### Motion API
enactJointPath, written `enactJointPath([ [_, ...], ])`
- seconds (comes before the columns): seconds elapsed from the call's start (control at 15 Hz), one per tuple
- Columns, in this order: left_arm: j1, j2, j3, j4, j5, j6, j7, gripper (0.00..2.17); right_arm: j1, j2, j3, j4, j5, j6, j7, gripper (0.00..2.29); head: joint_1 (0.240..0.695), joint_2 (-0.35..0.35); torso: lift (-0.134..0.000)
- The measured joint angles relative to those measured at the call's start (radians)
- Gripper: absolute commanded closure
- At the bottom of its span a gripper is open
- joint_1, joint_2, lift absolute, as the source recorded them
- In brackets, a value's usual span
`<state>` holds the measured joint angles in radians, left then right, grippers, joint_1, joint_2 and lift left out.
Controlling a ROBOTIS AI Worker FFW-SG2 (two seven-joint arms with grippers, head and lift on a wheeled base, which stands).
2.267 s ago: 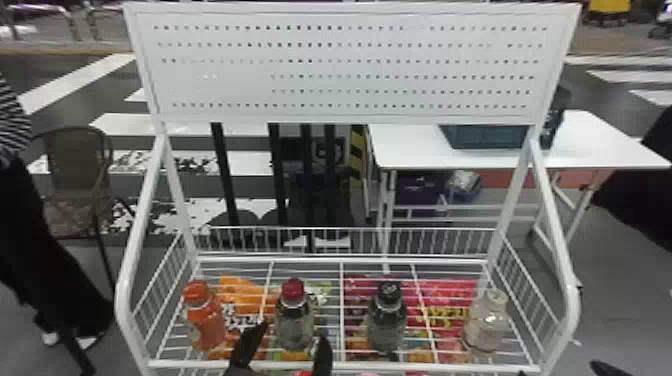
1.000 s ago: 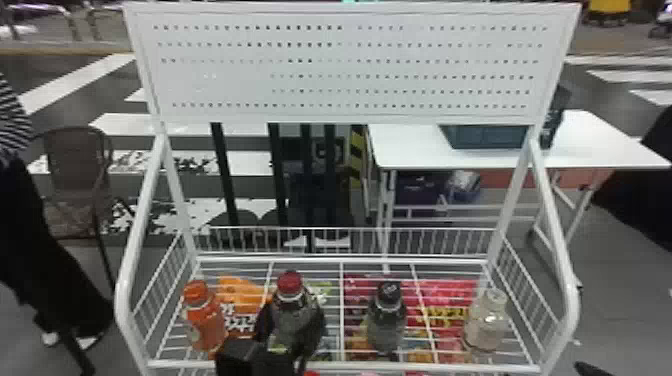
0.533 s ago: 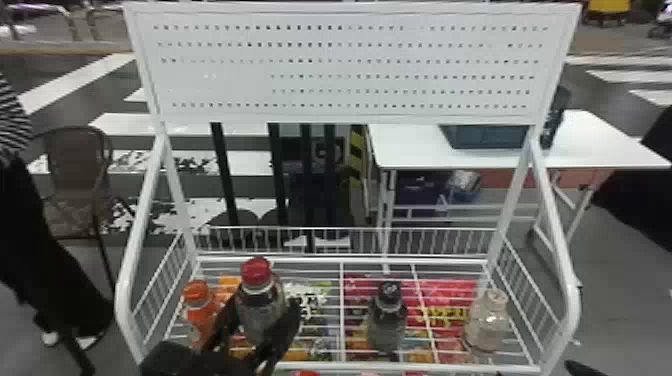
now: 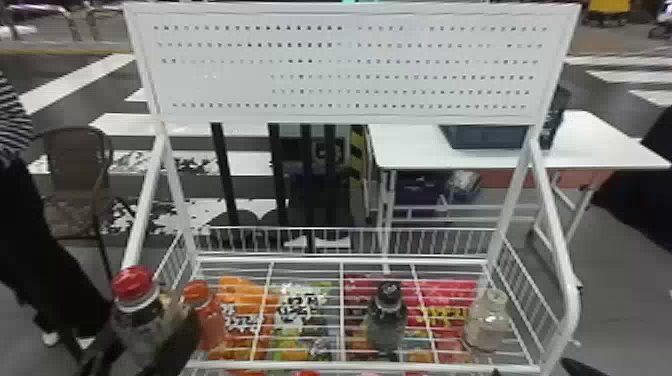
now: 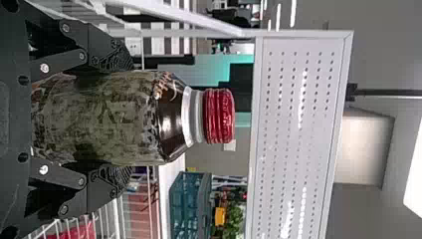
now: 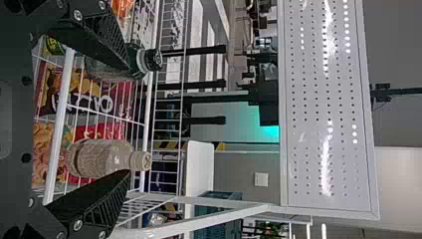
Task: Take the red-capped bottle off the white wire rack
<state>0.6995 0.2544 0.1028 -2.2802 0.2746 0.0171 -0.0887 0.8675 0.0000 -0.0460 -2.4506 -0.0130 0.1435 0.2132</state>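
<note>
Left gripper [image 4: 150, 335] held red-capped bottle [image 4: 137, 325] between fingers, off shelf, by left front corner of white wire rack [image 4: 341, 300], near orange-capped bottle [image 4: 207, 322]. Right gripper [image 4: 536, 370] stood wide, empty.

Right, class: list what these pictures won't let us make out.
Base of the red-capped bottle: left wrist view, behind the black housing.
Upper part of the bin: head view, behind the white panel.
Part of the dark-capped bottle: right wrist view, behind one jaw.
Red item: head view, cut off by the bottom edge.
</note>
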Motion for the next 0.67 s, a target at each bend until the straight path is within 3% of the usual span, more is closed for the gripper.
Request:
enactJointPath([
  [0.33, 0.048, -0.046, 0.154, 0.017, 0.023, -0.024, -0.003, 1.8, 0.001, 0.0, 0.005, 0.001, 0.001, -0.006, -0.001, 0.15, 0.499, 0.0, 0.0],
  [0.67, 0.065, -0.072, 0.204, 0.025, 0.028, -0.027, -0.038, 1.8, 0.003, 0.0, 0.013, -0.014, 0.007, -0.006, -0.002, 0.15, 0.499, 0.0, 0.0],
])
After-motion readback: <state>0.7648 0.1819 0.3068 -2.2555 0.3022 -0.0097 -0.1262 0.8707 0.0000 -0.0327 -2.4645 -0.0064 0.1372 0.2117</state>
